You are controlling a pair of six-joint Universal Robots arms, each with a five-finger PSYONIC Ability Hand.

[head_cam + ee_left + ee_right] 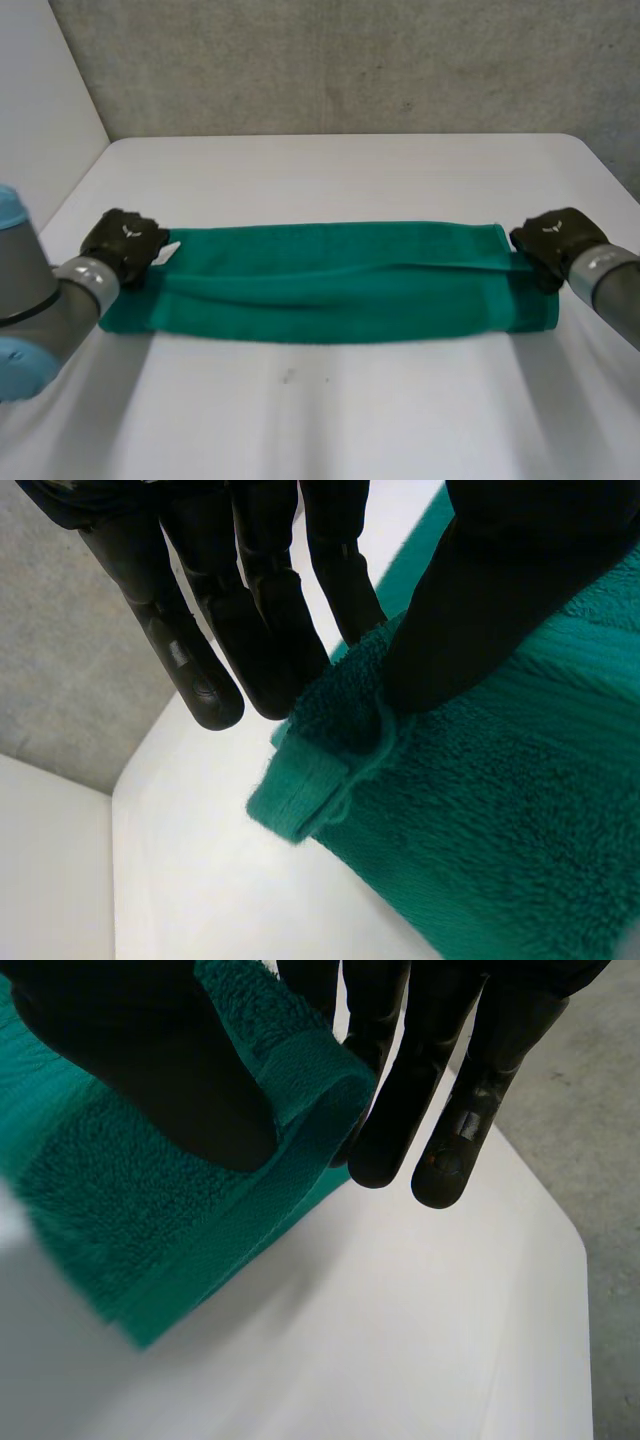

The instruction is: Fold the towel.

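Nearest the head camera is the left arm (40, 300), its grey joint and light-blue cap low at the table's near left side, with bare white table (330, 410) beside it. Beyond that strip lies the green towel (330, 285), already folded lengthwise into 1 long band that runs crosswise over the middle of the table, a soft ridge along its length. Both of its ends are held. The left hand (122, 240) sits on the far corner of the towel's left end, just beside a small white tag (168, 250) at that edge. The right hand (555, 240) sits on the far corner of the right end, and the band stretches between the 2 hands. In the left wrist view the thumb (500, 590) presses down on the top of the corner, where the hem doubles over, while the straight fingers (265, 630) reach past the edge, the one closest to the thumb meeting the cloth from the other side, so this hand pinches the towel. In the right wrist view the thumb (130, 1060) likewise lies on top of the layers and the straight fingers (400, 1110) stand against the curled edge, nipping the towel between them. Behind the table rises a grey wall (350, 60).
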